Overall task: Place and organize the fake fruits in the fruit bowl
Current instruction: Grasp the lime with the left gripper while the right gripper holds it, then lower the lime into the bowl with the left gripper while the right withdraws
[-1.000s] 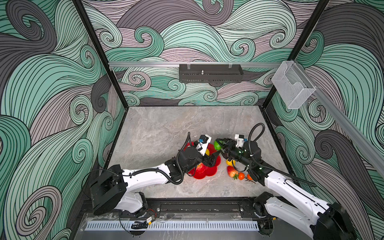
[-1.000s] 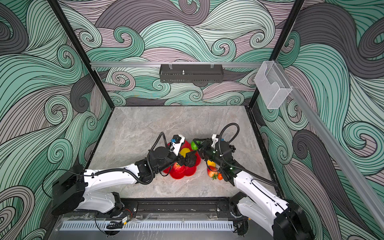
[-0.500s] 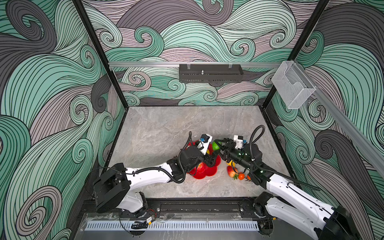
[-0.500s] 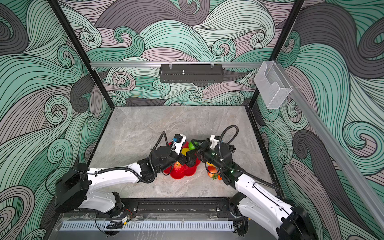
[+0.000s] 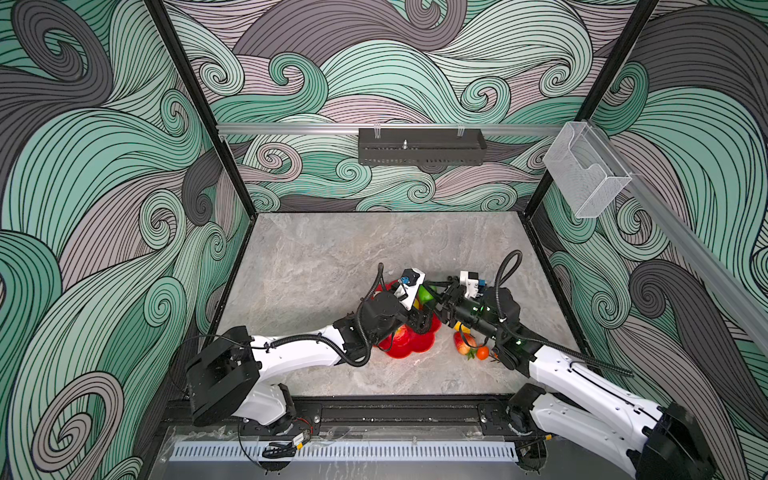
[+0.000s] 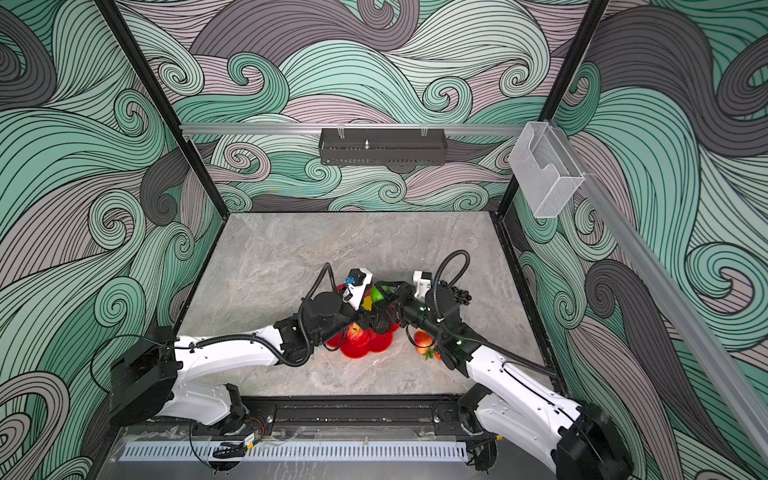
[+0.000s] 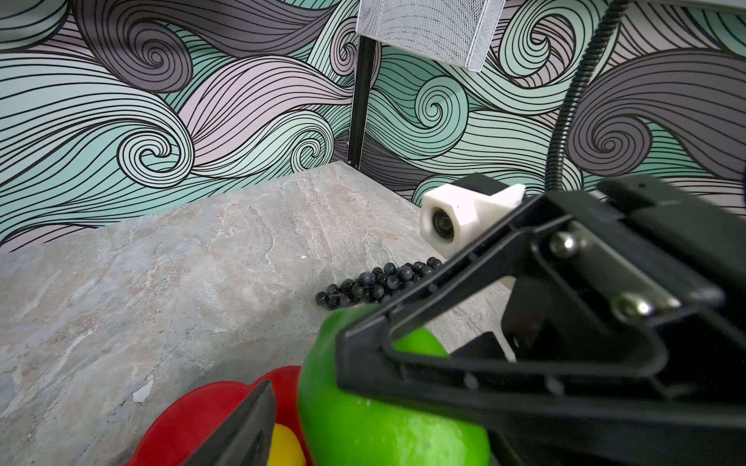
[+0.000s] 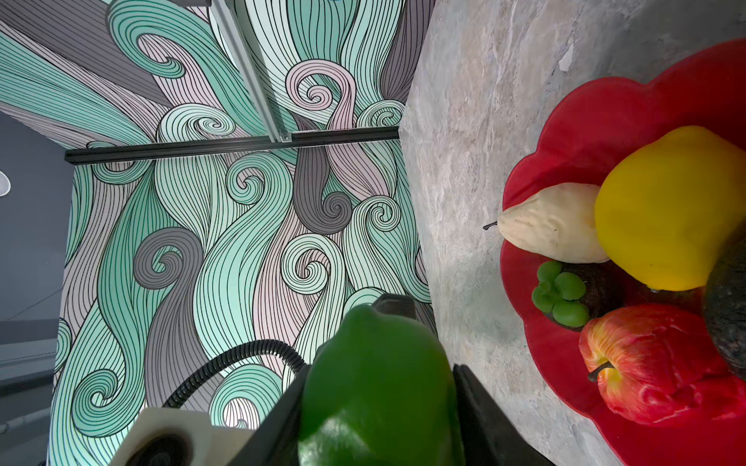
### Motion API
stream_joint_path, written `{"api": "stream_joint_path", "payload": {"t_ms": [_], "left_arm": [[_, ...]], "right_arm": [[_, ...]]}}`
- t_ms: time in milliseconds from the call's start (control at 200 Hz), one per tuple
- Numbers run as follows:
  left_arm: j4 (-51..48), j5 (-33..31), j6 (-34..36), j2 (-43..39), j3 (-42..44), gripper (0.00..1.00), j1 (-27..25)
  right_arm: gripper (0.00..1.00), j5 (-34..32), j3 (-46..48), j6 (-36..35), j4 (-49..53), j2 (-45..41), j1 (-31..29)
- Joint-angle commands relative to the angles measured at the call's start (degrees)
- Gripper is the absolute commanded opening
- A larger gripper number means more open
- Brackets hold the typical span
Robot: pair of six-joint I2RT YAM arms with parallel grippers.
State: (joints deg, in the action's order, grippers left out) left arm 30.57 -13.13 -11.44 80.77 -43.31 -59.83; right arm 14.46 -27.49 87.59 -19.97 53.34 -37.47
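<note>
fruit bowl (image 5: pixel 409 349): mostly under arms (image 5: pixel 376 318) | nearby fruits (image 5: pixel 461 345): too small, maybe strawberries

Green lime (image 8: pixel 375 375) pinched in the right tool (image 8: pixel 379 415), red fruit bowl (image 8: pixel 597 113) on the grey desk (image 8: pixel 464 161), holding yellow lemon (image 8: pixel 666 210), cream piece (image 8: pixel 553 222), mangosteen (image 8: pixel 561 292), red apple (image 8: pixel 654 363), dark avocado (image 8: pixel 726 314) at the frame edge.

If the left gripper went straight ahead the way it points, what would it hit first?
Most likely the lime, held just ahead in the right gripper; depth is hard to judge.
</note>
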Motion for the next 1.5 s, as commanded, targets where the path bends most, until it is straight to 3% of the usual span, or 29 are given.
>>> {"api": "stream_joint_path", "payload": {"t_ms": [0, 170, 340, 505, 655, 831, 1006, 1251, 1496], "left_arm": [[-0.01, -1.37, 0.64, -1.76, 0.09, 0.74, -0.13], [-1.44, -0.59, 0.91, -2.17, -0.28, 0.61, 0.08], [-2.58, -0.67, 0.88, -3.13, -0.02, 0.57, 0.14], [-7.15, -1.98, 0.83, -4.34, -0.50, 0.56, 0.18], [-17.99, -1.30, 1.06, -6.40, -2.18, 0.55, 0.47], [-34.20, 7.32, 4.14, -7.96, -5.68, 0.55, 0.88], [-46.55, 15.24, 7.79, -7.29, -9.58, 0.55, 0.88], [-54.06, 21.40, 9.75, 0.11, -17.05, 0.55, 0.86], [-65.63, 20.96, 12.30, 12.43, -27.44, 0.55, 0.91]], "right_arm": [[0.53, 1.00, 0.36, -0.40, -2.89, 0.01, -0.88], [0.53, 0.33, 0.57, -1.19, -1.84, -0.17, -1.19], [0.57, -0.93, 0.17, -4.04, 0.87, -0.82, -1.24], [0.73, -4.78, -1.85, -12.97, 10.17, -3.43, -1.06], [0.85, -7.83, -2.57, -22.24, 21.07, -8.76, 2.21], [0.91, -10.55, -2.93, -37.13, 33.98, -15.58, 8.61], [0.95, -10.99, -3.14, -49.71, 44.03, -16.90, 14.67], [0.96, -13.98, 0.40, -56.91, 43.53, -21.53, 16.02], [0.97, -14.64, 7.44, -59.87, 37.27, -26.10, 16.12]]}}
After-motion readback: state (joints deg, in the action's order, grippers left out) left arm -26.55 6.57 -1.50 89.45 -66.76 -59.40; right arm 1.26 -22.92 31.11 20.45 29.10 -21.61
